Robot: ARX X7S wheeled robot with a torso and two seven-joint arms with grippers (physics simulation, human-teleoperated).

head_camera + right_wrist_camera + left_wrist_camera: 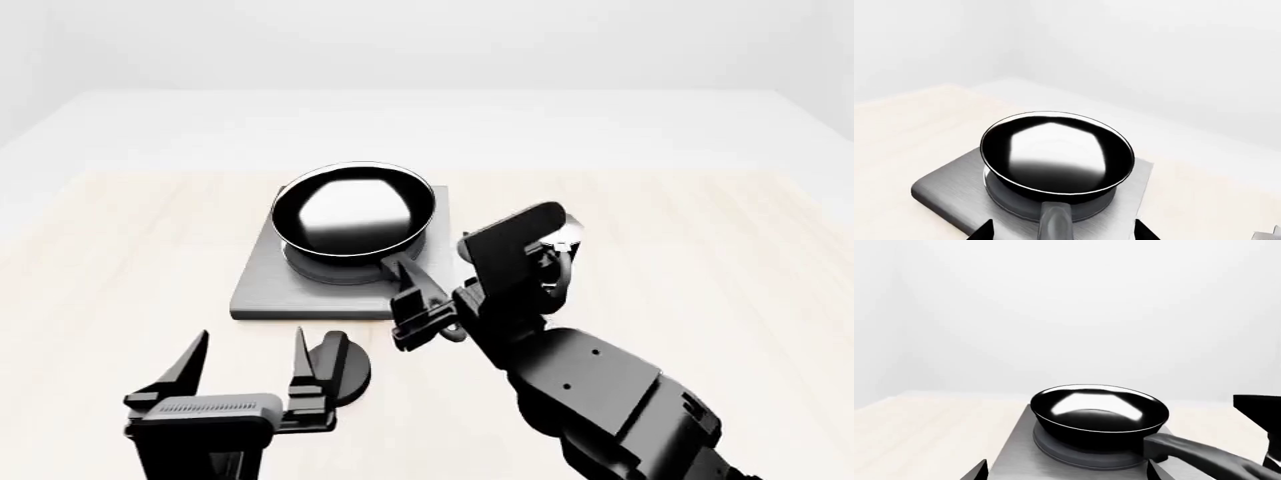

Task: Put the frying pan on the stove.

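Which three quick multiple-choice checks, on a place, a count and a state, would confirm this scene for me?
1. Where is the round glossy black frying pan?
A. on the wooden table
B. on the flat square grey metal stove
C. lifted in the air

2. How many burners does the stove show?
A. one
B. two
C. four

3. How is the left gripper?
A. shut on the pan handle
B. open, holding nothing
C. out of view

Answers: 1 B, the pan sits on the ringed burner; 2 A, one ring set shows; 3 B, its fingers stand apart in the head view.
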